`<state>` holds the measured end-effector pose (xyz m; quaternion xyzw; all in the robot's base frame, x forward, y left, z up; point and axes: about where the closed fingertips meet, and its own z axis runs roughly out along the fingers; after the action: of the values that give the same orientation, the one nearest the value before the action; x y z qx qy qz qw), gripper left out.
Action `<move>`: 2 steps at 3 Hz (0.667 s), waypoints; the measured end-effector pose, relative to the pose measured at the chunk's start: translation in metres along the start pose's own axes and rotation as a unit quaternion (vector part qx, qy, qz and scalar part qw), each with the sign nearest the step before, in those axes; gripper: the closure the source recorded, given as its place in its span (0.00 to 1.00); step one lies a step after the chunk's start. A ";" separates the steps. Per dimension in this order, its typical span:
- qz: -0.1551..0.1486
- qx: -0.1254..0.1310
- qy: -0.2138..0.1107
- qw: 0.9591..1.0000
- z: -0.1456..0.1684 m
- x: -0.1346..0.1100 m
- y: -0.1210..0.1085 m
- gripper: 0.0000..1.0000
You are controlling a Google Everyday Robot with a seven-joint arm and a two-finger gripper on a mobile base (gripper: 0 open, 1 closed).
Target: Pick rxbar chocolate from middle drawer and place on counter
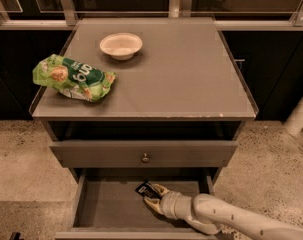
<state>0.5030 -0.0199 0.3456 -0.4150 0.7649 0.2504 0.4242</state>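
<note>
1. Gripper: low inside the middle drawer, near the drawer's back edge and somewhat right of its centre, pointing toward the back left corner. It is right against the rxbar chocolate. Whether it is parted or closed on the bar cannot be told.
2. Rxbar chocolate: a small dark flat bar with a pale patch, lying on the drawer floor close to the back edge, at the gripper's tip and slanted to the drawer walls.
3. Arm: pale and jointed, entering over the drawer's right front corner and running to the gripper.
4. Middle drawer: pulled out, with bare grey-brown floor showing to the left of the gripper.
5. Drawer front: directly above the open drawer and shut, with a small round knob at its centre.
6. Counter: the flat grey-brown top over the drawers, edged by a thin raised rim.
7. Green snack bag: crinkled, lying on the counter along its left edge, toward the front left corner.
8. Bowl: pale and shallow, upright near the counter's back edge, left of centre, apart from the bag.
</note>
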 end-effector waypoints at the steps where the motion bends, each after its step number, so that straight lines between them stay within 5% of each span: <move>1: -0.024 -0.017 0.004 1.000 -0.033 -0.012 0.003 1.00; 2: -0.080 -0.065 0.028 0.994 -0.087 -0.027 0.021 1.00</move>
<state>0.4550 -0.0617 0.4146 -0.5087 0.7230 0.2530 0.3930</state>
